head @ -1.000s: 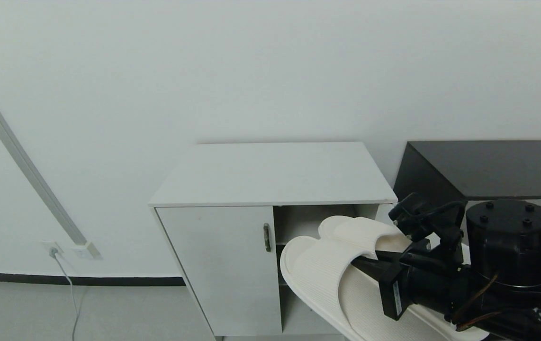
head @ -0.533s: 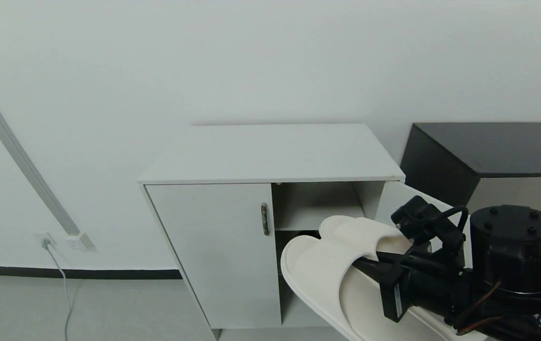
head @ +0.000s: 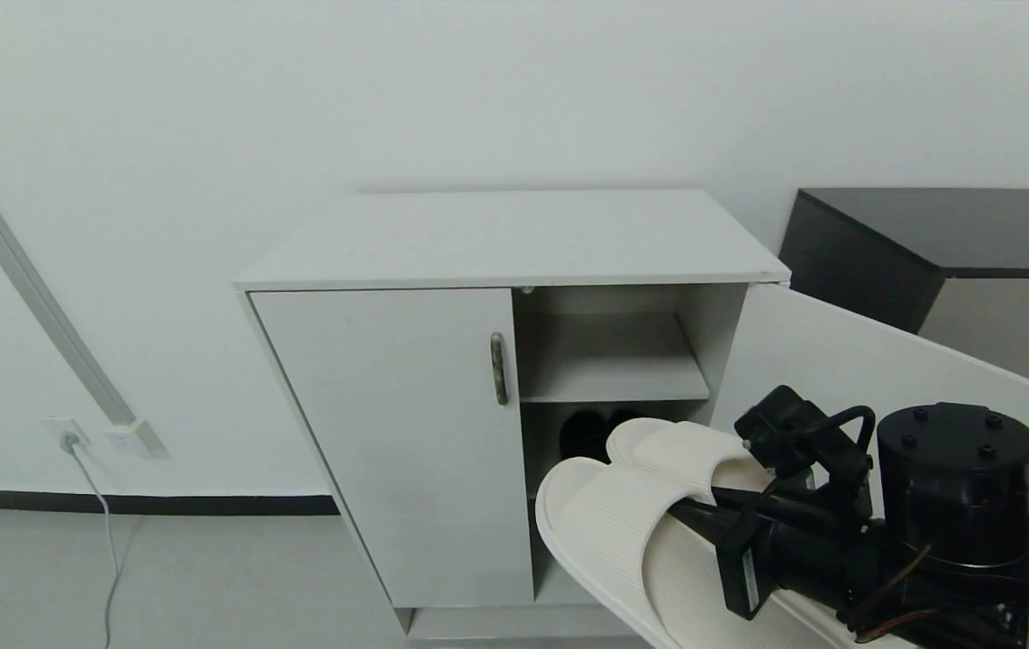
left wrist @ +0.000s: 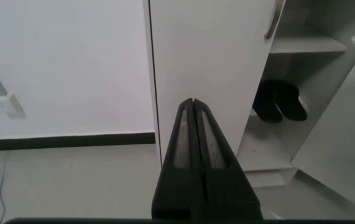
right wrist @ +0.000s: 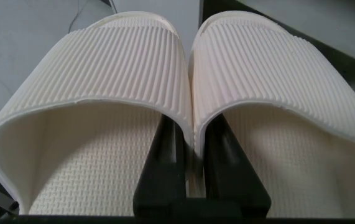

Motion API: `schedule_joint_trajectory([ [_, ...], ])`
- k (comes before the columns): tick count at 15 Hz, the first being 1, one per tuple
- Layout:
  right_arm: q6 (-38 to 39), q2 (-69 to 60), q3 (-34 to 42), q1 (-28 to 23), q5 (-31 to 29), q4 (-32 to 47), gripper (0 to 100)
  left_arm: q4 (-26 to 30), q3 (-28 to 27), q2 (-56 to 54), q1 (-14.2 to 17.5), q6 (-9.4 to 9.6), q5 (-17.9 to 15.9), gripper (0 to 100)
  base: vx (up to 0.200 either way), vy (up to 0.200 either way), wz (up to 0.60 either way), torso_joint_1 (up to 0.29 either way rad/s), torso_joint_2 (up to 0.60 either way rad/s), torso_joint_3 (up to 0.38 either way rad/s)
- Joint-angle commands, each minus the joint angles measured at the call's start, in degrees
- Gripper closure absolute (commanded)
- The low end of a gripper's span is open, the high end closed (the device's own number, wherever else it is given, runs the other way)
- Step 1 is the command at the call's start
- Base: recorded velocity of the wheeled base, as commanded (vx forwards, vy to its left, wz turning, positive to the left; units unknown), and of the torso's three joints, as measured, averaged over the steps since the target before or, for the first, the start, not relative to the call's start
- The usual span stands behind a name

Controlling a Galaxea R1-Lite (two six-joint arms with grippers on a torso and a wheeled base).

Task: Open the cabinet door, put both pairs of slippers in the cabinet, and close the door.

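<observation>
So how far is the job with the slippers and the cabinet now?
Done: the right door stands open and the black slippers lie inside, under the upper shelf. In hand: the right gripper holds the white slippers in front of the opening. Left: place them inside the cabinet, then close the door.

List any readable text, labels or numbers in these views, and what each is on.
No text can be read.
Small white sticker on the right arm: print too small to read.
The cabinet, white slippers and wall socket: no markings visible.
</observation>
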Motion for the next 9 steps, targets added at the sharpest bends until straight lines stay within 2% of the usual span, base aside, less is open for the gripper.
schedule_joint_trajectory([
  [1, 0.04, 0.06, 0.27, 0.00, 0.01, -0.02, 100, 0.01, 0.00, 0.04, 0.00, 0.01, 0.00, 100, 0.000, 0.000, 0.00, -0.149, 0.48, 0.320],
  [9, -0.05, -1.17, 0.62, -0.09, -0.08, -2.31, 100, 0.01, 0.00, 0.04, 0.00, 0.10, 0.00, 100, 0.000, 0.000, 0.00, -0.119, 0.47, 0.346],
])
